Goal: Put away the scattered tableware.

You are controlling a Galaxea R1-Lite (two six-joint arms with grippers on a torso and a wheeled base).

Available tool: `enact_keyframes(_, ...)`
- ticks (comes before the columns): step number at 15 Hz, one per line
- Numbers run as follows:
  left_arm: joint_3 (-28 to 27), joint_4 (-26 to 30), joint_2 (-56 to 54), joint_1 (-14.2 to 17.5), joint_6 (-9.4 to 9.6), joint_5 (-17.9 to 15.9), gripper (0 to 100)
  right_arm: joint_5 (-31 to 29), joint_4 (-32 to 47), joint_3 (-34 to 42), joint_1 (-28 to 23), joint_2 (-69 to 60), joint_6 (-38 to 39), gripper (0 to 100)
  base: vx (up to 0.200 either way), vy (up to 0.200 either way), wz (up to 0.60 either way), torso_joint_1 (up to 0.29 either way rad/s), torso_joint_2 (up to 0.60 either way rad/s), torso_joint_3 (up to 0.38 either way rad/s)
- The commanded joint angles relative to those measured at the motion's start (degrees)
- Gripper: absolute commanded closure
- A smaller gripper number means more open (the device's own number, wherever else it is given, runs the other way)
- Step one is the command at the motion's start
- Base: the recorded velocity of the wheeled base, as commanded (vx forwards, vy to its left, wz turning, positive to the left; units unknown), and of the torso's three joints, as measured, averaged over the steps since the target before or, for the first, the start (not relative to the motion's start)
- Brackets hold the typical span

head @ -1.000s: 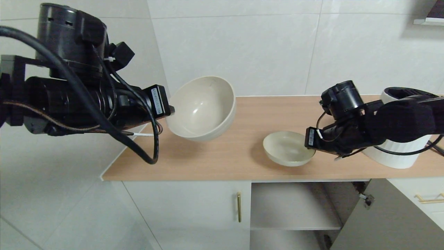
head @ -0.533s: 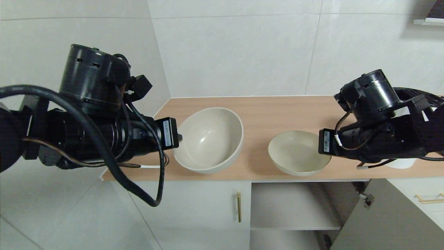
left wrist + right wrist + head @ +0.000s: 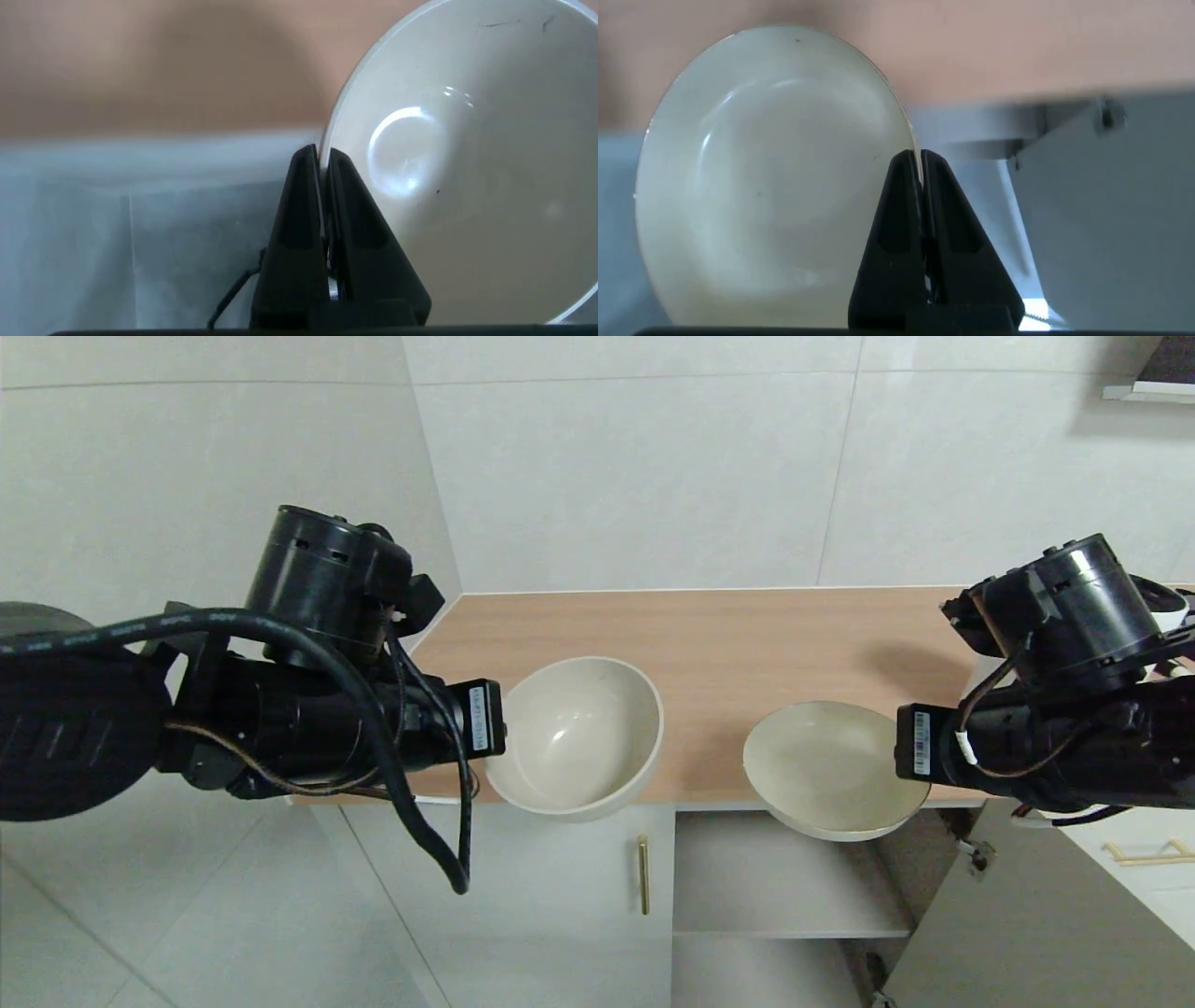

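Head view: two cream bowls side by side and apart, each held by one arm at the front edge of the wooden counter (image 3: 728,635).
Deep bowl (image 3: 579,737): on the robot's left, gripped at the rim on the side facing the left arm. It is tilted so that its hollow faces up and toward the camera. Its upper part shows against the counter top and its base against the cabinet front below, so it is not resting on the counter.
Left jaws: closed on the deep bowl's rim. In the left wrist view the two black fingers (image 3: 304,233) stand almost together, with the thin rim pinched between them.
Shallow bowl (image 3: 826,770): on the robot's right, lower in the picture than the deep bowl, gripped at the rim on the side facing the right arm. It overlaps the counter's front edge and hangs in front of the open compartment.
Right jaws: closed on the shallow bowl's rim. In the right wrist view the fingers (image 3: 898,233) are nearly touching, with the rim's edge between them.
Closed cabinet door (image 3: 560,896): below the deep bowl, with a slim gold handle (image 3: 643,873) upright near its right edge.
Open compartment (image 3: 775,887): below the shallow bowl, with a pale shelf inside.
Wall (image 3: 653,476): white tiles behind the counter.
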Motion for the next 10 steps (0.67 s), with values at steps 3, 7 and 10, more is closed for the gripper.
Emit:
enact_keyframes(3, 0.0, -0.03, 1.29, -0.05, 0.06, -0.03, 100, -0.08, -0.01, 0.47, 0.02, 0.38, -0.08, 100, -0.133, 0.0, 0.0, -0.005, 0.0, 0.003)
enact_keyframes(7, 0.0, -0.12, 2.96, -0.31, 0.06, -0.03, 100, -0.17, -0.01, 1.18, 0.02, 0.38, -0.25, 100, 0.0, 0.0, 0.0, 0.0, 0.0, 0.0)
enact_keyframes(10, 0.0, -0.12, 3.66, -0.49, 0.15, -0.03, 100, -0.26, -1.32, 2.23, 0.46, 0.38, -0.52, 100, 0.0, 0.0, 0.0, -0.039, 0.1, 0.063)
